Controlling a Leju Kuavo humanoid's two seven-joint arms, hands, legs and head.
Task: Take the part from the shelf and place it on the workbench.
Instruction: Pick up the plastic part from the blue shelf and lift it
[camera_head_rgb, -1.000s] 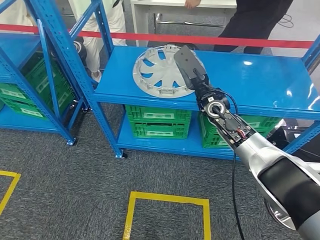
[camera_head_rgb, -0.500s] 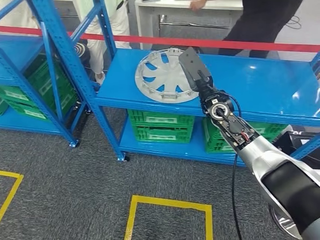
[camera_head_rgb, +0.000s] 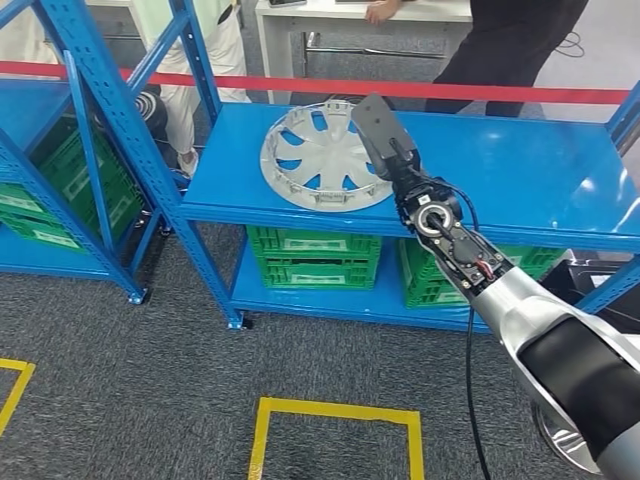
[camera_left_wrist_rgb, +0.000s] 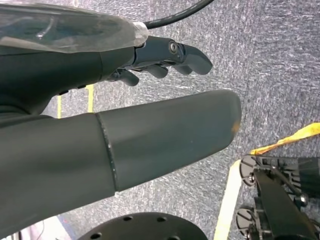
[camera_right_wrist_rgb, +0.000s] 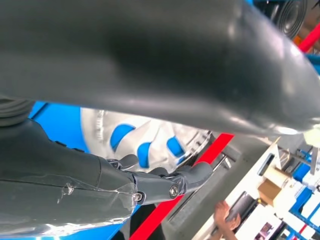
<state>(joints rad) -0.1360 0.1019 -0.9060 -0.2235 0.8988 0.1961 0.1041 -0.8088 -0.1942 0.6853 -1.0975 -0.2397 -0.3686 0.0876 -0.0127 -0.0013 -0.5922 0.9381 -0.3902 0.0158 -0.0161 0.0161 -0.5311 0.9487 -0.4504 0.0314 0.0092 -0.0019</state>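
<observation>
Blue metal shelf (camera_head_rgb: 521, 165), top level, carrying silver wheel cover (camera_head_rgb: 317, 160) flat near its left end. Green crates (camera_head_rgb: 315, 257) on the level below. Right robot hand (camera_head_rgb: 383, 132) over the cover's right rim, fingers (camera_right_wrist_rgb: 177, 182) fairly straight above the spokes; grip impossible to tell. Left robot hand (camera_left_wrist_rgb: 166, 57) over grey carpet (camera_left_wrist_rgb: 264, 55), fingers loosely apart, holding nothing.

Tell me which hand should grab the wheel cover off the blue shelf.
Right. The right hand is stretched over the wheel cover on the blue shelf, while the left hand hangs down over the carpet.
</observation>
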